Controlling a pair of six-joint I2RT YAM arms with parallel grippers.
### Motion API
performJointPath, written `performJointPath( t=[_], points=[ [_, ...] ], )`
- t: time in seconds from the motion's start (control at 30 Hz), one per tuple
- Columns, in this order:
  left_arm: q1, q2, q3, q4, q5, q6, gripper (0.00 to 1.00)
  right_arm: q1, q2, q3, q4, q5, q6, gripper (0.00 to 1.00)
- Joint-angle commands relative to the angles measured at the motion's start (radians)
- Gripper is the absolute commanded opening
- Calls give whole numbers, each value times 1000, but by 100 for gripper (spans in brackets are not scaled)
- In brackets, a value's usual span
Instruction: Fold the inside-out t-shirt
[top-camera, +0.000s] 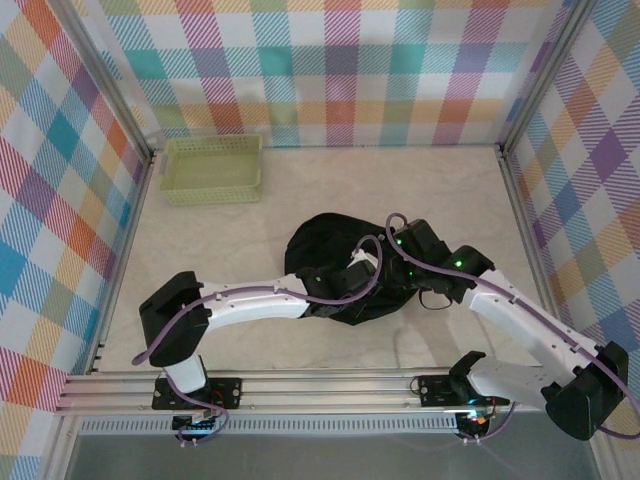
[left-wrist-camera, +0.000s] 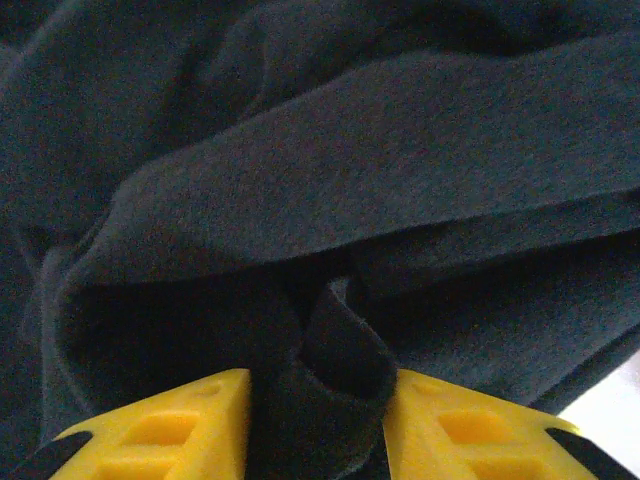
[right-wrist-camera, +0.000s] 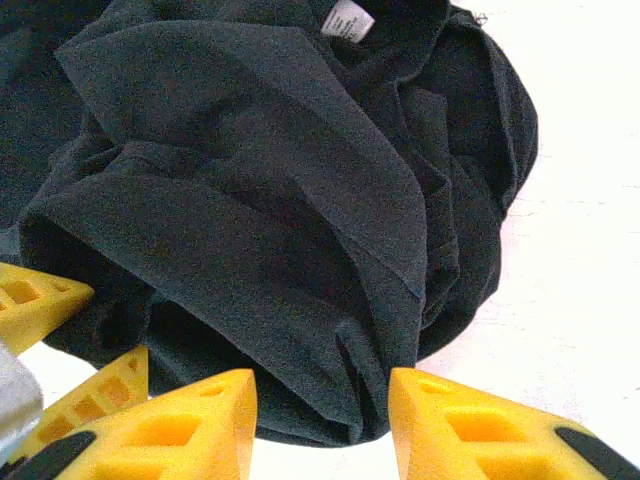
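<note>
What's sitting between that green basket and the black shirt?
Nothing. In the top view, the stretch of table between the basket and the t-shirt is bare.

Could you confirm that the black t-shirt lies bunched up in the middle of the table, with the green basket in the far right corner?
Not quite: the basket sits in the far left corner, not the right, as the top view shows. The black t-shirt is indeed bunched up in the middle of the table.

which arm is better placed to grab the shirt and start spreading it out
Left, probably. A raised fold of the t-shirt stands between the left fingers and fills the gap. The right fingers straddle only the bundle's low edge, next to the bare table.
</note>
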Motion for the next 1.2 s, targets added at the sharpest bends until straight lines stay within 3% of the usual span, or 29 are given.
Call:
performJointPath(
  t=[0.0,0.17,0.3,0.5,0.6,0.77,0.93,1.17],
  points=[
    [-2,4,18,-31,-33,-16,26,6,-5,-22,45,-39,-27,41],
    [-13,-73,-81,69,-9,-46,6,11,44,-47,100,-151,-73,54],
    [-37,-168,-204,185,-11,-89,1,29,122,-46,109,-153,-96,69],
    [-52,-303,-381,345,-1,-150,0,32,227,-34,117,-60,-91,80],
    [-62,-317,-409,368,12,-155,0,32,281,-8,110,-13,-84,79],
    [-91,-343,-448,399,18,-158,0,22,337,62,88,134,-62,70],
    [-107,-362,-470,391,16,-157,0,-47,369,125,109,130,-53,57],
    [-110,-379,-481,392,-20,-158,0,-69,334,153,80,54,-108,59]
  ],
)
